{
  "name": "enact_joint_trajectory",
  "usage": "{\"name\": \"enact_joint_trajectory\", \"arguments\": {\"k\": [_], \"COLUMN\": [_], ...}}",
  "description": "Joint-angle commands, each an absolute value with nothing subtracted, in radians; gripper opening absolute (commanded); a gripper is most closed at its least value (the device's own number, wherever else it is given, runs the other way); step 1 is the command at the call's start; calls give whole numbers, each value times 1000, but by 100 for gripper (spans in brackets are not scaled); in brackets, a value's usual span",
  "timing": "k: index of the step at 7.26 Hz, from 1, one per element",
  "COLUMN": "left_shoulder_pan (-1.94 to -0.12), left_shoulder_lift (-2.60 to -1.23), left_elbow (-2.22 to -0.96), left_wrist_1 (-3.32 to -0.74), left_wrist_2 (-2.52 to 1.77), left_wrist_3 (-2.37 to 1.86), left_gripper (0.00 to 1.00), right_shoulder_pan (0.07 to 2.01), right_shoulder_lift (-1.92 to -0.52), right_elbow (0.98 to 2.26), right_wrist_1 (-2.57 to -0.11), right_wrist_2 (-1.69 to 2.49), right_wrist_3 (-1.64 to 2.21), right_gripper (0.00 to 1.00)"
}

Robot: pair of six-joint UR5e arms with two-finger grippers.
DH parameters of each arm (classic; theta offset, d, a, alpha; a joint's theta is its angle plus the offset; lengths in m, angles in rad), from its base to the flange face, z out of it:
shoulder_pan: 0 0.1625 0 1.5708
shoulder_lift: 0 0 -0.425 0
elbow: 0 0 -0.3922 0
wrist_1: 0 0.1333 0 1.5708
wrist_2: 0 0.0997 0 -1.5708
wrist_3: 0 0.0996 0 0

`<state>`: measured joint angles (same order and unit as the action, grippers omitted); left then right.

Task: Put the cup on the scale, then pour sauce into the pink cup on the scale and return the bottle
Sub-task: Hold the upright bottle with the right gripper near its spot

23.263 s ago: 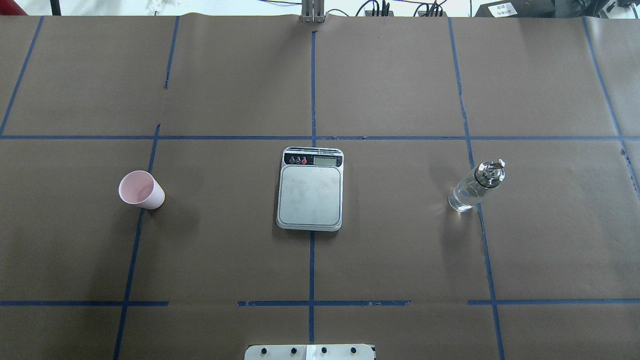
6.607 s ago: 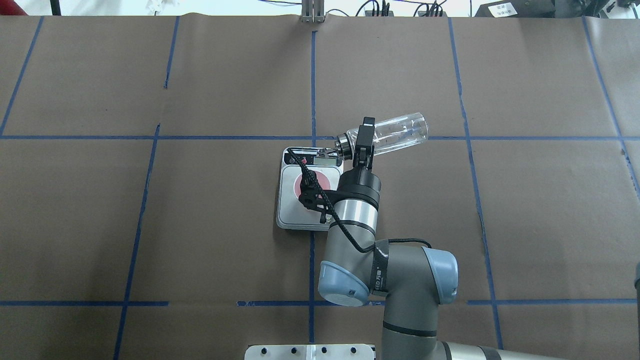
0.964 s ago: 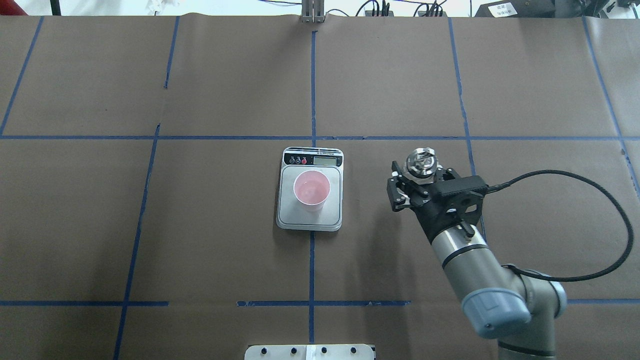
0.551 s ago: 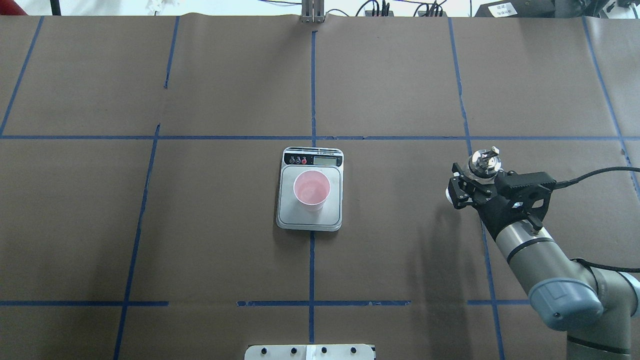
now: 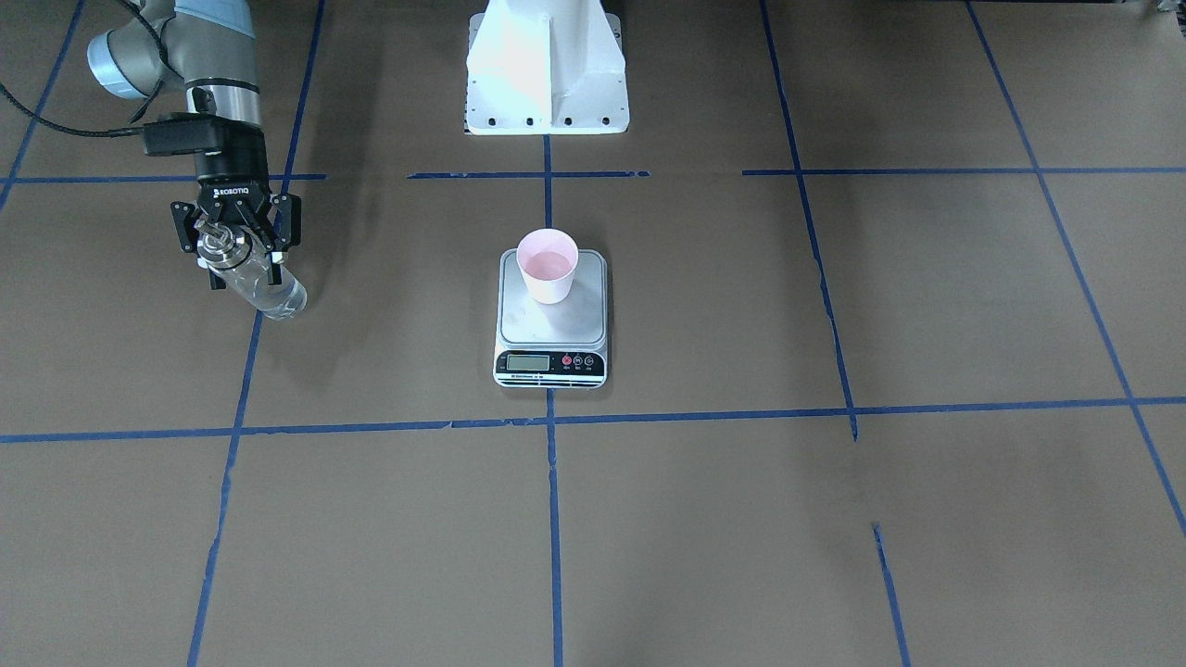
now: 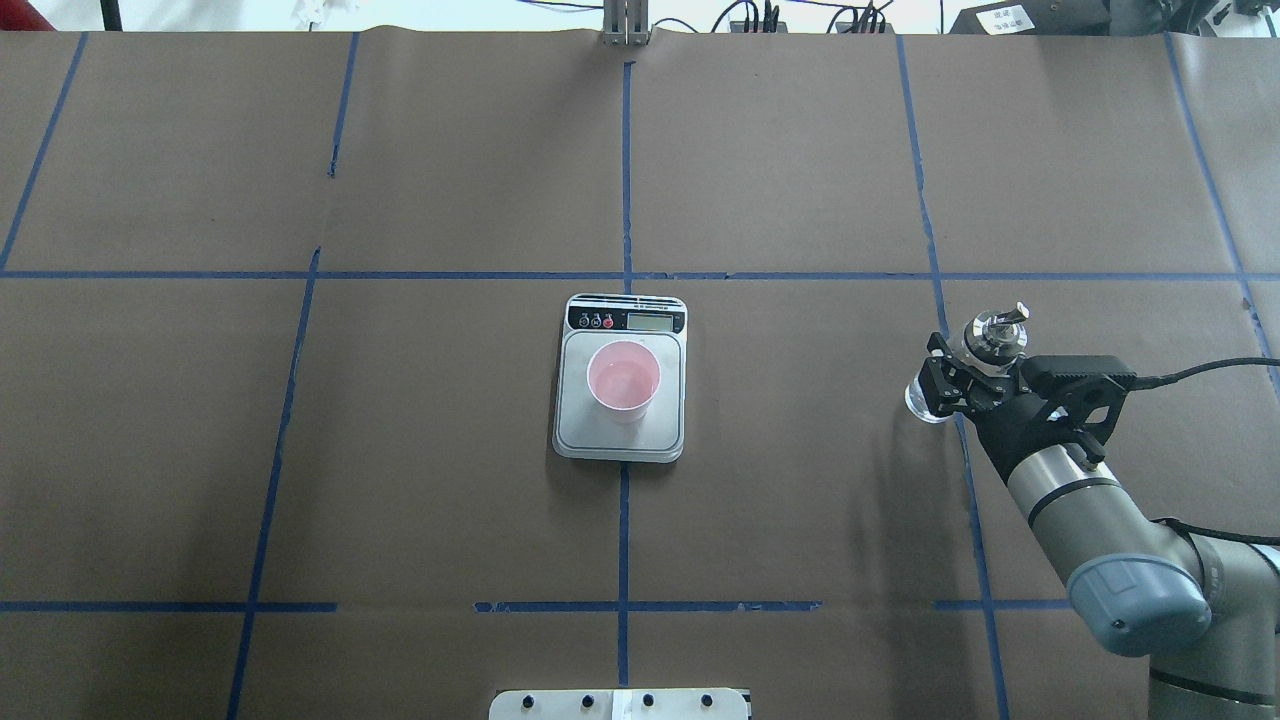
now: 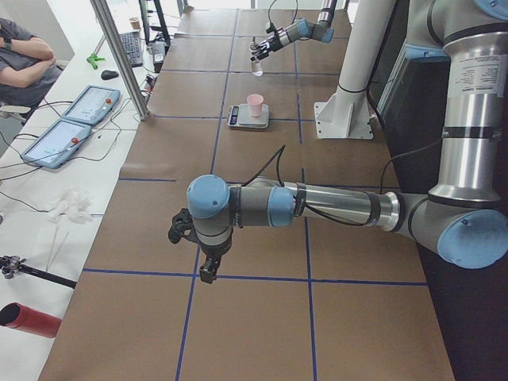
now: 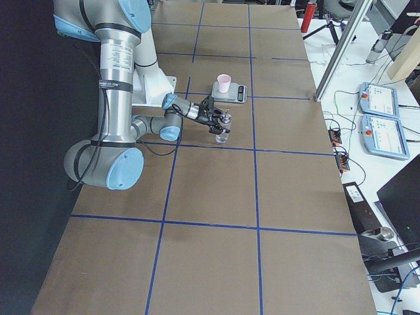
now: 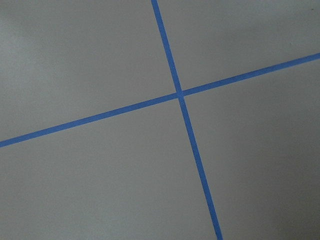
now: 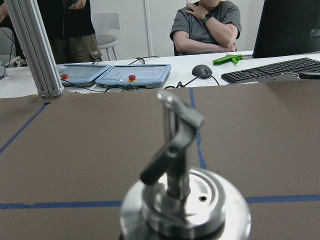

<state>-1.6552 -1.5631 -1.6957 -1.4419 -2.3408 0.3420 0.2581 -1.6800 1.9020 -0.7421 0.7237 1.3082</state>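
One clear glass metal-spouted bottle (image 6: 990,333) is held upright, right gripper (image 5: 243,274) clamped on its neck; one pale-pink tapered cup (image 6: 623,378) sits on one silver steel scale (image 6: 580,432), well to that gripper's left; left gripper (image 7: 198,252): grip cannot be told.

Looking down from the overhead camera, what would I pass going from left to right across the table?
The scale, with the cup standing on it → the bottle, gripped by the right tool.
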Motion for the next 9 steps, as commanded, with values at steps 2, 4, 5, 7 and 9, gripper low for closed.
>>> {"name": "enact_joint_trajectory", "arguments": {"k": [2,4,5,7,9], "left_shoulder_pan": [-1655,-1655,-1655,-1655,-1655], "left_shoulder_lift": [-1563,-1563,-1563,-1563,-1563], "left_elbow": [-1695,-1697,-1695,-1697,-1695], "left_wrist_1": [-1442,-1442,-1442,-1442,-1442], "left_wrist_2": [-2341,-2341,-2342,-2341,-2341], "left_wrist_3": [342,342,342,342,342], "left_gripper": [100,100,100,100,100], "right_shoulder_pan": [256,256,253,253,253], "right_shoulder_lift": [-1672,-1669,-1669,-1671,-1671], "right_elbow": [1867,1861,1861,1861,1862], "right_wrist_1": [-739,-739,-739,-741,-739], "right_wrist_2": [709,707,686,683,680], "right_wrist_3": [1301,1290,1282,1282,1252], "right_gripper": [0,0,0,0,0]}}
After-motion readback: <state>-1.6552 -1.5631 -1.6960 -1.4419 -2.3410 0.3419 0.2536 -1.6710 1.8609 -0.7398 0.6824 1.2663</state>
